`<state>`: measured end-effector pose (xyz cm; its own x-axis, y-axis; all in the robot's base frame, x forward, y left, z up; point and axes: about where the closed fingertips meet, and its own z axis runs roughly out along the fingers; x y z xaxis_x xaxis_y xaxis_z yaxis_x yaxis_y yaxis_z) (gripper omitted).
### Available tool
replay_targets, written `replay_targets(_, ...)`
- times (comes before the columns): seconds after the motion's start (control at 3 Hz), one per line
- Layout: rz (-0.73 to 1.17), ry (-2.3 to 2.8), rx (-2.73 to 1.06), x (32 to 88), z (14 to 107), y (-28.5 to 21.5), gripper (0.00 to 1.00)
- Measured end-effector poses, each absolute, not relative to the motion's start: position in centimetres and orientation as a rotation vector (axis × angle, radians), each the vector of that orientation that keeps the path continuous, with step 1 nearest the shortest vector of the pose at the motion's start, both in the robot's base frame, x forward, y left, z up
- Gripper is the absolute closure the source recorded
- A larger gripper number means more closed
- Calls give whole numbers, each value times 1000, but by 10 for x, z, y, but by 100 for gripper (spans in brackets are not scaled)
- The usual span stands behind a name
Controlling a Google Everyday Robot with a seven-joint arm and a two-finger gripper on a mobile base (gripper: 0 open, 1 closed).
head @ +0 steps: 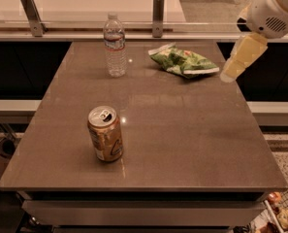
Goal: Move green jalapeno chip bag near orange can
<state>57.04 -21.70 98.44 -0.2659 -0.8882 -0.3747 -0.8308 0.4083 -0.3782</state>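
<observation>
Just right of the green jalapeno chip bag (pixel 183 62) hangs the gripper (pixel 231 71), its arm (pixel 274 8) cropped; the jaws' state cannot be told. The orange can (pixel 105 133) stands well apart.

Crinkly glossy green jalapeno chip bag (pixel 182 61), shiny metal orange can (pixel 105 133) with silver top, clear plastic water bottle (pixel 115 45), smooth semi-gloss brown table (pixel 192 140) (faint reflections), matt pale-yellow gripper (pixel 229 74) at the table's far right edge.

One green chip bag (pixel 183 62), one orange can (pixel 105 134), one clear water bottle (pixel 115 45), all on one brown table (pixel 197 144). Two metal posts (pixel 158 13) on the rail (pixel 80 25) behind. One gripper (pixel 229 73), up at the right, above the table's far right edge, just right of the bag
</observation>
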Motion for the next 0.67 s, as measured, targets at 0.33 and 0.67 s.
replay_targets(0.33,-46,2137,-1339,612,958,-216,0)
replay_targets(0.67,60,2172,-1171,642,930,-226,0)
